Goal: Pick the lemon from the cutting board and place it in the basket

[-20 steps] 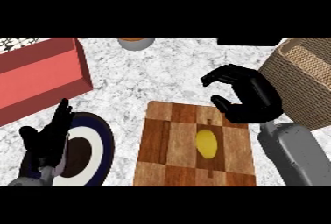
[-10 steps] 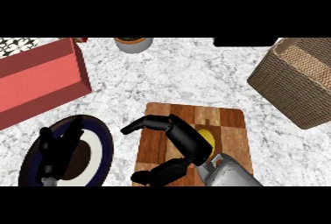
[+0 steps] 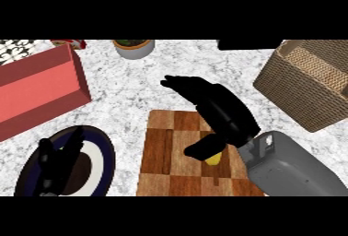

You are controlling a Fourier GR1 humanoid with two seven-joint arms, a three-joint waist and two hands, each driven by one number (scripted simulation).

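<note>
A big red box (image 3: pixel 37 92) sits at the upper left. At the lower left, the left hand (image 3: pixel 54 162) rests open, fingers up, over a dark plate (image 3: pixel 105 150). A small pot (image 3: pixel 134 47) is at the top. In the lower middle is the cutting board (image 3: pixel 170 154). The right hand (image 3: pixel 221 113) lies over it, open, with its fingers straight and pointing to the upper left. The lemon (image 3: pixel 214 158) is on the board, peeking out beside the thumb. The basket (image 3: pixel 309 78) is at the upper right.
</note>
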